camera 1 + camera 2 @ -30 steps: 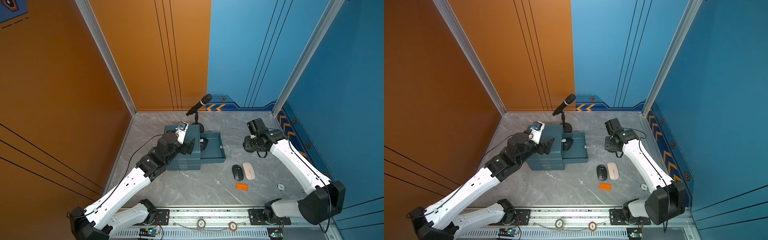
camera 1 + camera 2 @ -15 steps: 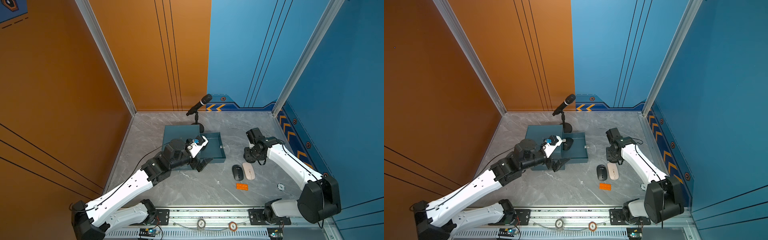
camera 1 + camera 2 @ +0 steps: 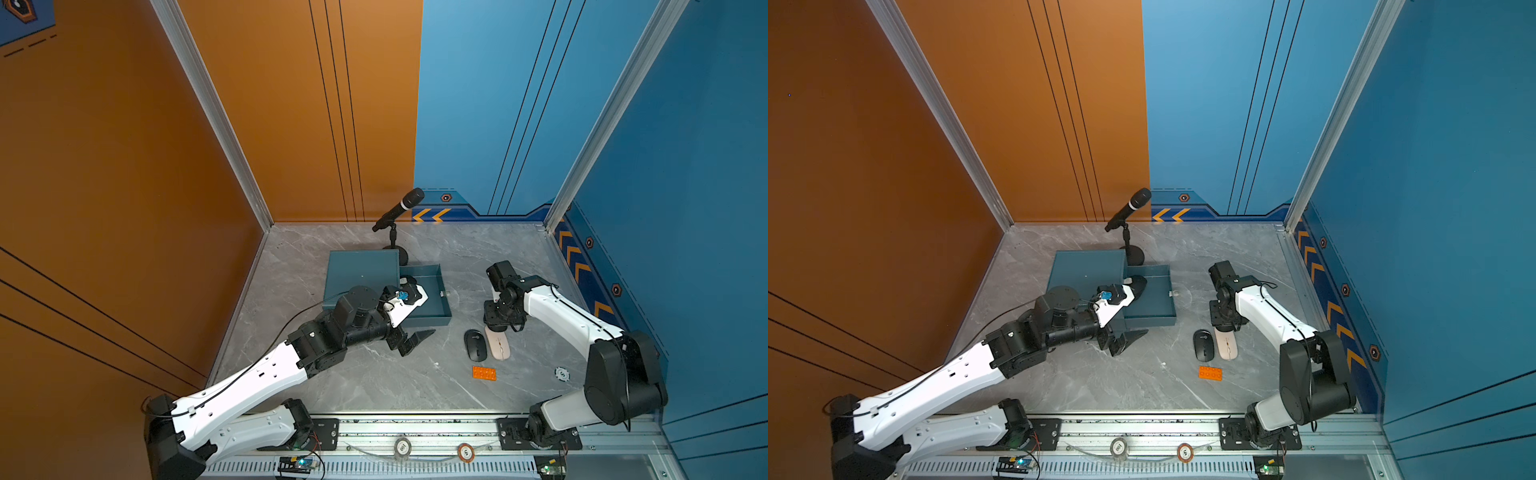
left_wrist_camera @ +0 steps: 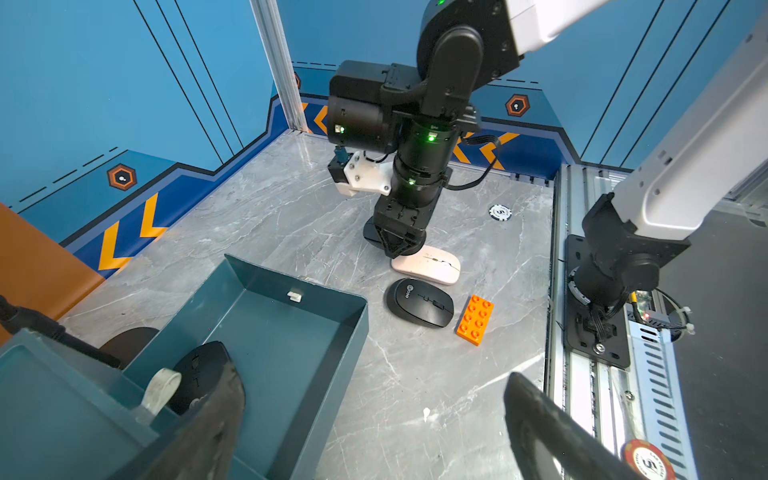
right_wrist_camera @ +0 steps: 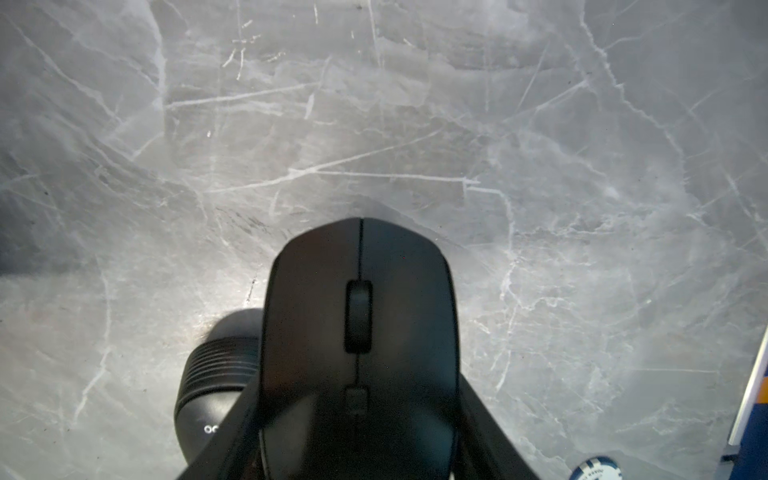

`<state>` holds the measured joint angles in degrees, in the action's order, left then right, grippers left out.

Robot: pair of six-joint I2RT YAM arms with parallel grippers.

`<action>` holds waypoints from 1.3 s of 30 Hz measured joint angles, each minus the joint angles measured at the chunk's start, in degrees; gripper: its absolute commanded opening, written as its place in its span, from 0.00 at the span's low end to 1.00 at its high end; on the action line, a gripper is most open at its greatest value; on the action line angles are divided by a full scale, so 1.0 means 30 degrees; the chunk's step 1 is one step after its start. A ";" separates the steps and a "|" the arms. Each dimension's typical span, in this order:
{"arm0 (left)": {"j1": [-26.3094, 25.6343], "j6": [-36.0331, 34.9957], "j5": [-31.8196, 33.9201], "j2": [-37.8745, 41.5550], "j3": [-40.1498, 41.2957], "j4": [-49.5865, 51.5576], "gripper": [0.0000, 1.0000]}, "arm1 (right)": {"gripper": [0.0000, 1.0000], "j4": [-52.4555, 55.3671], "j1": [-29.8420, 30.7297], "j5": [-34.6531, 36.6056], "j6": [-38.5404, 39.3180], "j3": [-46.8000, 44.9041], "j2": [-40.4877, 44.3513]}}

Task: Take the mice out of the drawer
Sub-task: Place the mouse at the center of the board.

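Placement of a black mouse (image 5: 359, 324) is the step in hand. The right end effector (image 4: 398, 248) grips it between both fingers, pointing down and low over the counter (image 3: 374, 382), at 12 o'clock of the pinkish-cream mouse (image 3: 497, 345) in both top views. Whether the held mouse already touches the marble I cannot tell.

Another black mouse (image 3: 475, 345) lies flat just beside the pale one, at its 9 o'clock, and an orange studded brick (image 3: 484, 372) sits near them at 6 o'clock. This group is at about 4 o'clock of the open teal drawer (image 3: 430, 322).

One more black mouse (image 4: 203, 370) is inside the drawer, at the end by the cabinet (image 3: 361, 270), and it appears tilted rather than flat. The left end effector (image 3: 417, 341) is spread wide and empty, hovering just outside the drawer's near wall at 6 o'clock.

Next, the right fingers should part and rise straight up, so as not to nudge the pale mouse. The left arm would then need to clear the wall, come down over the drawer mouse and close across its sides. Four mice show; any others may be hidden.
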<state>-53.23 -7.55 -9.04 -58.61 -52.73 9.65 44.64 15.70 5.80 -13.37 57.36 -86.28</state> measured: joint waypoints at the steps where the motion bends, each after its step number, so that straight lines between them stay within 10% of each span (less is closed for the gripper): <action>1: -0.0095 -0.0058 0.0007 0.0000 0.0022 0.0000 0.98 | 0.44 -0.0117 -0.0007 -0.0022 0.0044 0.0036 -0.0233; 39: -0.0678 -0.0685 0.0124 -0.0270 0.0211 -0.0029 0.98 | 0.60 -0.2113 -0.1275 -0.0882 0.1180 0.2157 -0.5282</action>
<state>-55.27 -9.61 -8.67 -59.42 -52.10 9.56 38.30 11.88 3.16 -9.82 63.83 -102.13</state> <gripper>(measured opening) 0.976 0.572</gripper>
